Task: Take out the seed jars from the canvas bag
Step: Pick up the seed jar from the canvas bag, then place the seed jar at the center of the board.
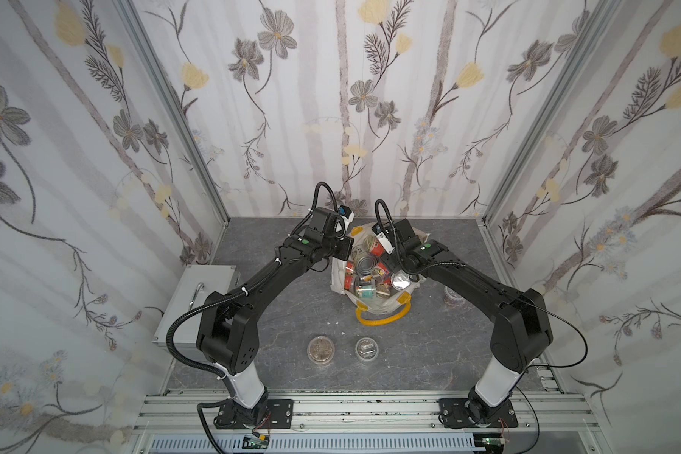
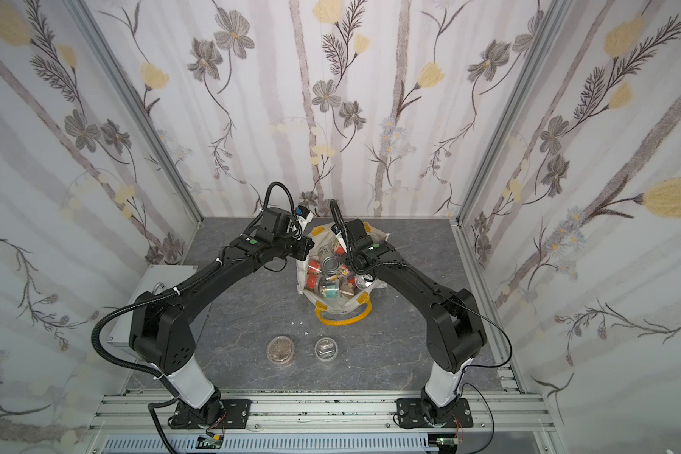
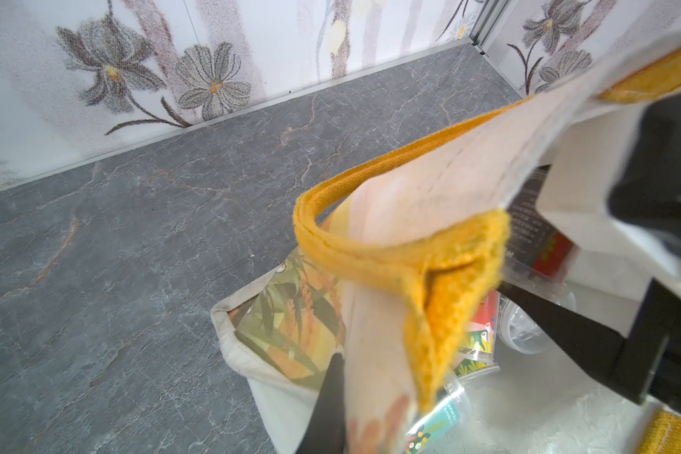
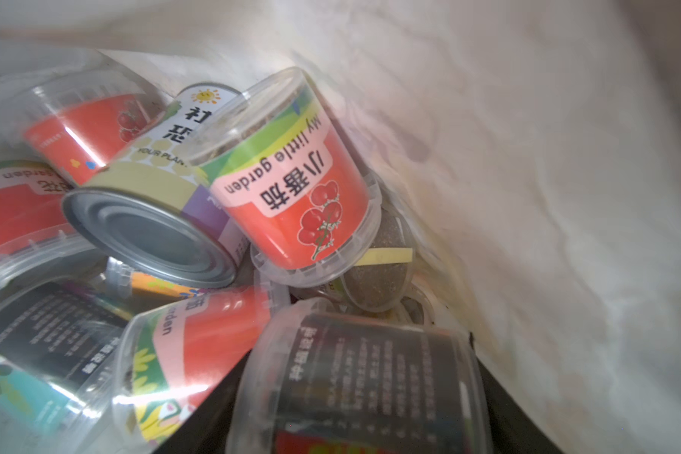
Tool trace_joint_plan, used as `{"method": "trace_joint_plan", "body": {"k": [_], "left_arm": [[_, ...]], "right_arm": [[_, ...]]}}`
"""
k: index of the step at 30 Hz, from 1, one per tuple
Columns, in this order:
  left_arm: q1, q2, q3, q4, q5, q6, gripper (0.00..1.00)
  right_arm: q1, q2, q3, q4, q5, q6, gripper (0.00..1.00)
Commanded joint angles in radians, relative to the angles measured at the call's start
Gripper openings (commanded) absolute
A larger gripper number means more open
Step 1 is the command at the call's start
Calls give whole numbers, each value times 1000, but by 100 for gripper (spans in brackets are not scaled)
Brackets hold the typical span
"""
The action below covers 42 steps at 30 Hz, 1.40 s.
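Left gripper (image 1: 346, 245): clamped tight on the left rim of the canvas bag (image 1: 374, 310), holding that edge of cloth up. In my left wrist view one dark finger (image 3: 325, 408) lies against the outside of the fabric, under the rim handle (image 3: 370, 255), a thick yellow strap.

Right gripper (image 4: 354, 397): down inside the bag, jaws apart on either side of a black-labelled jar (image 4: 370, 346). I cannot tell whether they press on it.

Beside that jar: a red-labelled jar (image 4: 303, 188) with a tomato picture lies on its side against the cream inner wall. A silver tin can (image 4: 154, 232), also on its side, lies just beside it.

Seed jars (image 1: 370, 293): most are heaped in the bag's open mouth, as both top views show (image 2: 329, 293). They are clear tubs with red, teal and black labels, tumbled at all angles around the can.

Canvas bag, position: it stands open on the grey table (image 1: 276, 314) toward the back, between my two arms. Its front handle (image 1: 382, 320) lies in a yellow loop on the tabletop on the near side.

Jars already out: two stand upright side by side near the front of the table, well apart from the bag, the left jar (image 1: 322, 350) and the right jar (image 1: 366, 349). A third jar (image 1: 455, 296) sits to the right of the bag, partly hidden behind my right arm.

Metal box (image 1: 197, 291): grey, with a handle on top, at the table's left edge and partly hidden behind my left arm.
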Motion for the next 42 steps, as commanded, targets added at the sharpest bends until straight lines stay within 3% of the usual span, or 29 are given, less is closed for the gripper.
{"method": "trace_joint_plan", "body": {"k": [1, 12, 17, 21, 27, 30, 37, 42], "left_arm": [[2, -17, 0, 93, -7, 11, 0], [3, 3, 17, 94, -23, -17, 0], [12, 13, 29, 92, -76, -40, 0], [26, 38, 81, 58, -93, -67, 0], [40, 55, 107, 78, -185, -103, 0], [54, 61, 115, 66, -253, -120, 0], [98, 84, 159, 21, -323, -168, 0], [110, 79, 153, 18, -335, -167, 0]], "right_arm": [[1, -31, -6, 17, -21, 77, 66], [1, -246, -91, 108, -264, 248, 64], [14, -428, -234, 156, -652, 277, 65], [60, -603, -494, 298, -816, 443, 64], [166, -839, -974, 658, -784, 870, 63], [222, -910, -1131, 768, -753, 1007, 63], [191, -993, -1324, 856, -649, 1100, 63], [24, -923, -1408, 982, -781, 1129, 63]]}}
